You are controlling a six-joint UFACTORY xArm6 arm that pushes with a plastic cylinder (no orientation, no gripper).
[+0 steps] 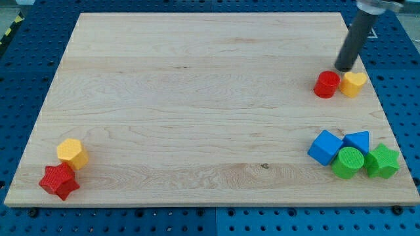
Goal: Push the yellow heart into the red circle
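Note:
The yellow heart (354, 84) sits near the view's right edge of the wooden board, touching the red circle (326, 84) on its left side. My tip (344, 68) rests on the board just above the seam between the two blocks, close to both. The dark rod slants up toward the view's top right corner.
A blue cube (325, 147), a blue triangular block (357, 141), a green circle (348, 162) and a green star (382, 161) cluster at the bottom right. A yellow hexagon (72, 153) and a red star (58, 181) sit at the bottom left. The board's right edge (384, 111) is near the heart.

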